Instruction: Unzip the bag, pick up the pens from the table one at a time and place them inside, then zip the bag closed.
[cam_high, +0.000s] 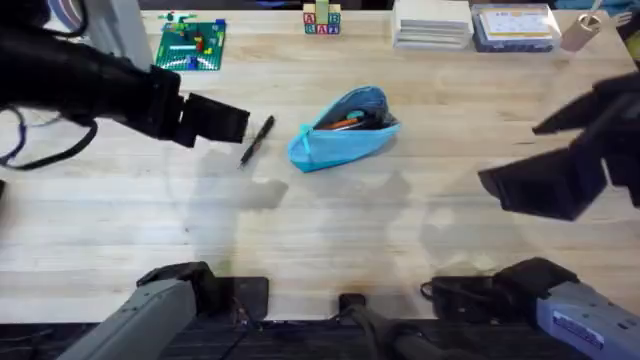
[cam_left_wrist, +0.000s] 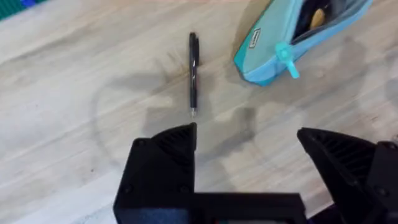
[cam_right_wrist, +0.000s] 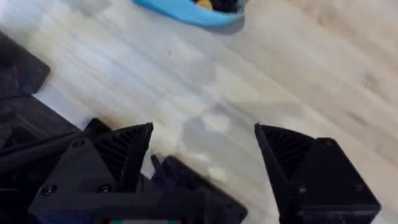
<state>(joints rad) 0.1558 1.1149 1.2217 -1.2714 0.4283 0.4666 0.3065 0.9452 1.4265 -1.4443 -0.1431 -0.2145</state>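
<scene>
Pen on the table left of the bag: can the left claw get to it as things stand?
Probably yes. The left claw is open and hangs just short of the pen, which lies alone on bare table, apart from the bag; nothing lies between them.

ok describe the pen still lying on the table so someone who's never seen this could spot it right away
Start at the light wooden table and find the light blue bag lying unzipped near its middle. Just beside the bag's narrow end, towards the left gripper, a slim black pen lies alone on bare wood. It is dark and thin, touching neither the bag nor the gripper, whose fingers are open.
</scene>
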